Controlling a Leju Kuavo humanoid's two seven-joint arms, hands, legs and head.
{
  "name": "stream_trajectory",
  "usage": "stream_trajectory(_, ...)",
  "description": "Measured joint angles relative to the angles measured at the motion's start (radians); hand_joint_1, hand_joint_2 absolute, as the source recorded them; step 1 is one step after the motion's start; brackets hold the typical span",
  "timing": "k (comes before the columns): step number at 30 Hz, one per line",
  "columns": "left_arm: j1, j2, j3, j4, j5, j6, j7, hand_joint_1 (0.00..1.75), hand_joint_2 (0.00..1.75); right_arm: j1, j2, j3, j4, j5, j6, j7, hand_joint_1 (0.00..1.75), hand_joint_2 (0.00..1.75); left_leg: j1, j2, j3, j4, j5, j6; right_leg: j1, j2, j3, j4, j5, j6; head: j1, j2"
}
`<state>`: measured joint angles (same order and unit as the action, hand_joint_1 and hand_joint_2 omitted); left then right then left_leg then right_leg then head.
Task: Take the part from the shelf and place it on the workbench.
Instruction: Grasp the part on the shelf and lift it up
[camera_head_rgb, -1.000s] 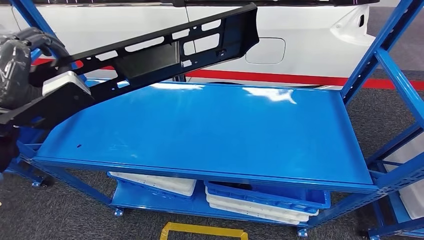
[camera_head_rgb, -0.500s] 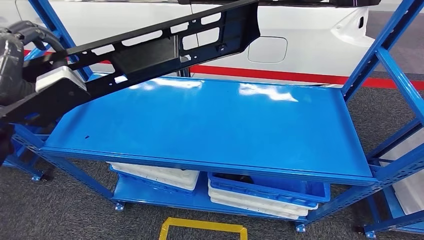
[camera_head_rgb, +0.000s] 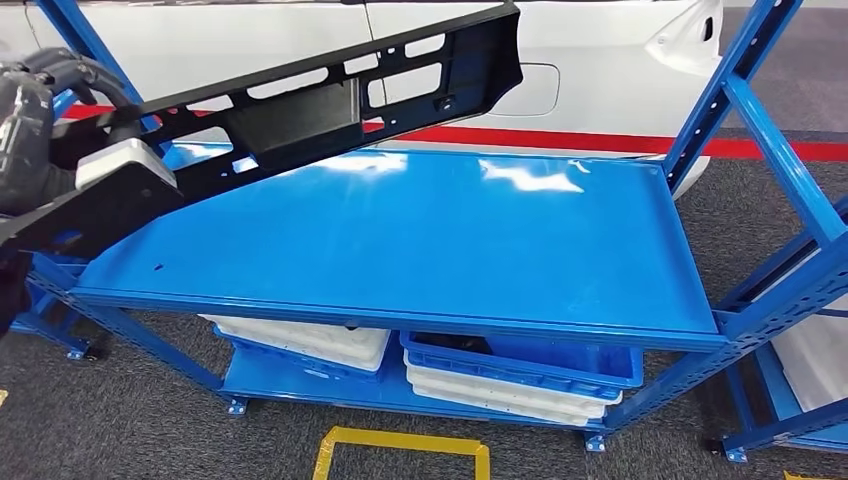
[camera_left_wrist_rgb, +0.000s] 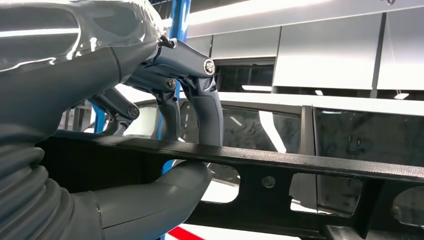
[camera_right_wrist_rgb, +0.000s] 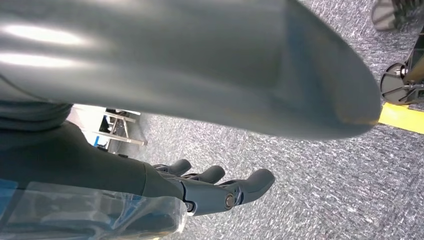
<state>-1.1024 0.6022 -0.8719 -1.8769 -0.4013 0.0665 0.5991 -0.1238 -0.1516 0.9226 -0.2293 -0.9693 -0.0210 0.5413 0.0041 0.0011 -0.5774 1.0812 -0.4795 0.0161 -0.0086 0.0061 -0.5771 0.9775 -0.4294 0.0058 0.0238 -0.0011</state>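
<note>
A long black plastic part (camera_head_rgb: 330, 100) with slotted cut-outs slants from the lower left up to the top centre of the head view, above the blue tabletop (camera_head_rgb: 420, 240). My left hand (camera_head_rgb: 35, 130) holds it at its lower end at the left edge. In the left wrist view the left hand (camera_left_wrist_rgb: 192, 115) wraps the part's top rail (camera_left_wrist_rgb: 325, 167), dark fingers over it and the thumb under it. My right hand (camera_right_wrist_rgb: 215, 190) hangs over grey carpet, fingers loosely extended and holding nothing.
Under the tabletop a lower shelf carries white trays (camera_head_rgb: 300, 345) and a blue bin (camera_head_rgb: 520, 365). Blue rack posts (camera_head_rgb: 760, 130) rise at the right. A white car (camera_head_rgb: 600, 70) stands behind. A yellow floor marking (camera_head_rgb: 400, 445) lies in front.
The whole head picture has shifted slightly, the blue table sliding a little left, so the camera moved. The part stays in my left hand at the same slant.
</note>
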Motion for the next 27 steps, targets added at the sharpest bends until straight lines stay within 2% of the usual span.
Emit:
stream_trajectory(1,-0.001,0.0,0.001,0.0,0.0,0.0,0.0,1.75,1.75,-0.001,0.0,0.0,0.0,0.0,0.0,0.0,0.0,0.0,-0.004,0.0,0.036,-0.068,0.019,0.007,0.001,0.0,-0.003,0.0,0.003,0.003,0.0,0.0)
stream_trajectory(2,-0.002,0.0,0.003,-0.001,0.0,0.0,0.0,1.75,1.75,-0.001,0.0,0.0,0.0,0.0,0.0,0.0,0.0,0.0,-0.009,-0.001,0.057,-0.11,0.029,0.012,0.002,0.0,-0.006,0.001,0.006,0.008,0.0,0.0)
stream_trajectory(4,-0.003,0.0,0.004,-0.002,0.0,-0.001,0.0,1.75,1.75,-0.001,-0.001,0.0,0.0,0.0,0.0,0.0,0.0,0.0,-0.015,-0.001,0.061,-0.13,0.033,0.02,0.001,-0.001,-0.014,0.0,0.014,0.019,0.0,0.0)
stream_trajectory(6,-0.003,0.0,0.004,-0.003,0.0,-0.001,0.0,1.75,1.75,-0.001,-0.002,0.0,0.0,0.001,0.0,0.0,0.0,0.0,-0.011,0.001,0.058,-0.138,0.046,0.03,0.001,-0.002,-0.022,0.007,0.008,0.029,0.001,0.0)
stream_trajectory(7,-0.003,0.0,0.004,-0.004,0.0,-0.002,0.0,1.75,1.75,-0.001,-0.003,0.0,0.0,0.001,0.0,0.0,0.0,0.0,-0.008,0.002,0.056,-0.143,0.053,0.036,0.001,-0.001,-0.031,0.03,-0.011,0.033,0.001,0.0)
stream_trajectory(8,-0.003,0.0,0.004,-0.005,0.0,-0.002,0.0,1.75,1.75,-0.001,-0.004,0.0,0.0,0.002,0.001,0.0,0.0,0.0,-0.006,0.004,0.053,-0.147,0.06,0.04,0.0,-0.001,-0.05,0.076,-0.045,0.036,0.002,0.0)
stream_trajectory(10,-0.002,-0.001,0.002,-0.006,0.0,-0.002,0.0,1.75,1.75,-0.001,-0.004,0.0,0.0,0.002,0.002,0.0,0.0,0.0,-0.006,0.006,0.043,-0.147,0.068,0.045,-0.002,-0.001,-0.104,0.217,-0.121,0.042,0.002,0.0)
stream_trajectory(11,0.0,-0.001,0.001,-0.006,0.0,-0.002,0.0,1.75,1.75,0.0,-0.005,0.0,0.0,0.003,0.002,0.0,0.0,0.0,-0.006,0.006,0.038,-0.146,0.072,0.045,-0.002,-0.001,-0.126,0.276,-0.145,0.046,0.002,0.0)
stream_trajectory(12,0.002,0.0,0.0,-0.006,0.0,-0.002,0.0,1.75,1.75,0.0,-0.005,0.0,0.0,0.003,0.002,0.0,0.0,0.0,-0.006,0.006,0.033,-0.146,0.075,0.044,-0.003,-0.001,-0.13,0.3,-0.149,0.048,0.002,0.0)
stream_trajectory(13,0.004,0.0,-0.001,-0.006,0.0,-0.002,0.0,1.75,1.75,0.0,-0.005,0.0,0.0,0.003,0.002,0.0,0.0,0.0,-0.004,0.005,0.029,-0.144,0.078,0.042,-0.004,-0.001,-0.114,0.28,-0.134,0.05,0.002,0.0)
stream_trajectory(15,0.005,0.0,-0.001,-0.007,0.001,-0.002,0.0,1.75,1.75,0.0,-0.005,0.0,0.0,0.003,0.002,0.0,0.0,0.0,-0.002,0.005,0.021,-0.136,0.08,0.036,-0.008,-0.002,-0.032,0.142,-0.077,0.053,0.002,0.0)
stream_trajectory(16,0.004,0.0,0.0,-0.007,0.002,-0.002,0.0,1.75,1.75,-0.001,-0.005,0.0,0.0,0.003,0.002,0.0,0.0,0.0,-0.003,0.005,0.016,-0.129,0.08,0.032,-0.01,-0.001,0.006,0.073,-0.056,0.053,0.002,0.0)
stream_trajectory(17,0.004,0.0,0.0,-0.008,0.004,-0.003,0.0,1.75,1.75,-0.001,-0.004,0.0,0.0,0.003,0.002,0.0,0.0,0.0,-0.004,0.004,0.01,-0.123,0.08,0.026,-0.011,0.0,0.029,0.027,-0.044,0.05,0.001,0.0)
stream_trajectory(18,0.003,0.0,0.001,-0.008,0.006,-0.003,0.0,1.75,1.75,-0.002,-0.004,0.0,0.0,0.003,0.002,0.0,0.0,0.0,-0.006,0.004,0.005,-0.119,0.082,0.021,-0.011,0.001,0.037,0.006,-0.042,0.045,0.001,0.0)
stream_trajectory(21,0.003,-0.001,0.001,-0.01,0.01,-0.005,0.0,1.75,1.75,-0.002,-0.003,0.0,0.0,0.003,0.002,-0.001,0.0,0.0,-0.004,0.004,-0.005,-0.112,0.082,0.005,-0.008,0.001,0.027,0.006,-0.031,0.022,0.001,0.0)
stream_trajectory(22,0.002,-0.001,0.001,-0.01,0.01,-0.005,0.0,1.75,1.75,-0.002,-0.002,0.0,0.0,0.003,0.002,-0.001,0.0,0.0,-0.002,0.003,-0.015,-0.09,0.064,0.001,-0.009,0.001,0.023,0.005,-0.027,0.014,0.0,0.0)
stream_trajectory(24,0.001,-0.001,0.001,-0.011,0.011,-0.006,0.0,1.75,1.75,-0.002,-0.002,0.0,0.0,0.003,0.002,-0.001,0.0,0.0,0.001,0.003,-0.059,0.017,-0.007,-0.009,-0.01,0.0,0.014,0.004,-0.018,0.003,0.0,0.0)
stream_trajectory(25,0.001,-0.001,0.001,-0.011,0.012,-0.006,0.0,1.75,1.75,-0.002,-0.002,0.0,0.0,0.003,0.002,-0.001,0.0,0.0,0.002,0.003,-0.086,0.091,-0.046,-0.014,-0.01,-0.001,0.008,0.004,-0.014,0.0,0.0,0.0)
stream_trajectory(26,0.001,-0.001,0.0,-0.011,0.013,-0.007,0.0,1.75,1.75,-0.002,-0.002,0.0,0.0,0.003,0.002,-0.001,0.0,0.0,0.003,0.003,-0.107,0.152,-0.074,-0.016,-0.009,-0.001,0.002,0.004,-0.01,-0.001,0.0,0.0)
stream_trajectory(27,0.002,-0.001,-0.001,-0.011,0.014,-0.007,0.0,1.75,1.75,-0.002,-0.002,0.0,0.0,0.002,0.002,0.0,0.0,0.0,0.003,0.003,-0.114,0.184,-0.084,-0.017,-0.008,-0.001,-0.003,0.004,-0.006,-0.001,0.0,0.0)
